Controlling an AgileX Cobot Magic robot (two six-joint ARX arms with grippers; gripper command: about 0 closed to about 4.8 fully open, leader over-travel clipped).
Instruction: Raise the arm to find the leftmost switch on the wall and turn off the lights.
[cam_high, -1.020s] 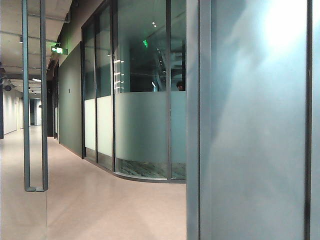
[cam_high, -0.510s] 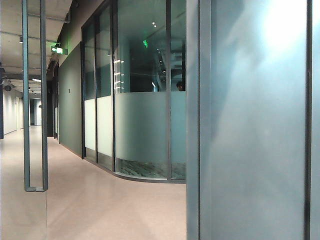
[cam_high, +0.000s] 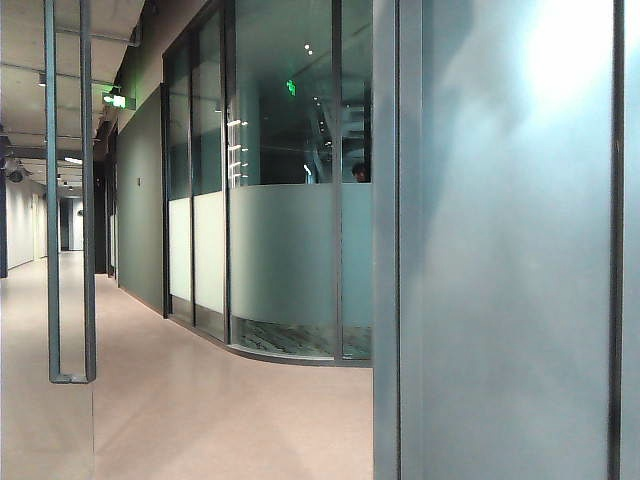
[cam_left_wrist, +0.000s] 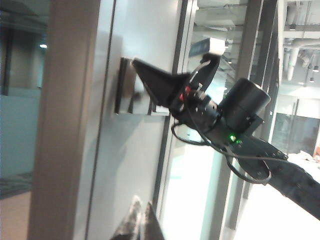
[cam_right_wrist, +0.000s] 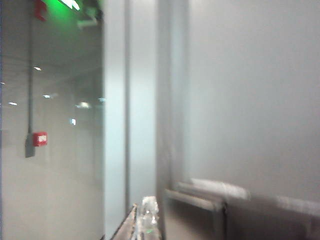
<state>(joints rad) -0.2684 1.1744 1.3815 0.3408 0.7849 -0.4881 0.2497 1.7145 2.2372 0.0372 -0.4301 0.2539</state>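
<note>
No arm or switch shows in the exterior view. A silver switch plate sits on the grey wall in the left wrist view. My right gripper, a dark pointed wedge, has its tip against the plate's upper part, jaws together. Which switch it touches I cannot tell. The right wrist view is blurred, with the same plate close beside the right gripper. My left gripper hangs below the plate, apart from the wall, fingertips closed on nothing.
A corridor with a frosted glass partition and metal door frames fills the exterior view. A brown pillar stands beside the wall. A red alarm box and a green exit sign hang further off.
</note>
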